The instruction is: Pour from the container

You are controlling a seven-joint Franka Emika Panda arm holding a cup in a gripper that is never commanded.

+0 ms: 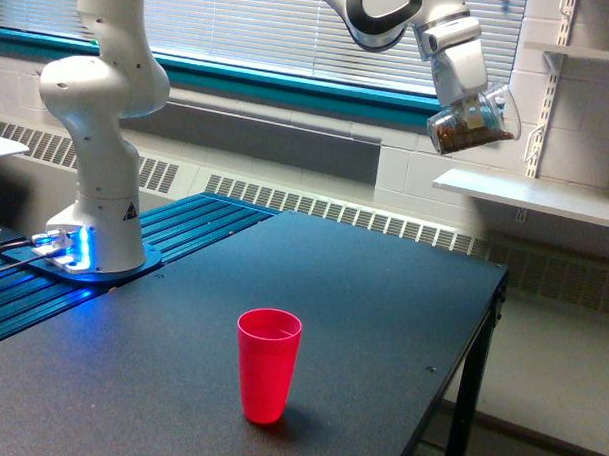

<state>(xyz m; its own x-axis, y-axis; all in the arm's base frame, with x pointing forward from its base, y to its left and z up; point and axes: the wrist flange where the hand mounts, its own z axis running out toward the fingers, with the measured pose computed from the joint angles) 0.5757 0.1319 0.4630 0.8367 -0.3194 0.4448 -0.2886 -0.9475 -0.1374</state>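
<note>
The container (472, 130) is a clear rounded cup with dark brown contents, held high at the exterior view's upper right, tipped nearly on its side. My gripper (477, 112) is shut on the container from above, and its fingers are mostly hidden behind the cup. A red plastic cup (268, 364) stands upright and open on the dark table (362, 290), well below the container and toward the exterior view's left of it. The container hangs past the table's far right edge, in front of the wall.
The arm's white base (96, 131) stands on a blue ribbed plate (185, 224) at the left. A white shelf (531, 194) juts from the wall just below the container. A radiator grille and window blinds run along the back.
</note>
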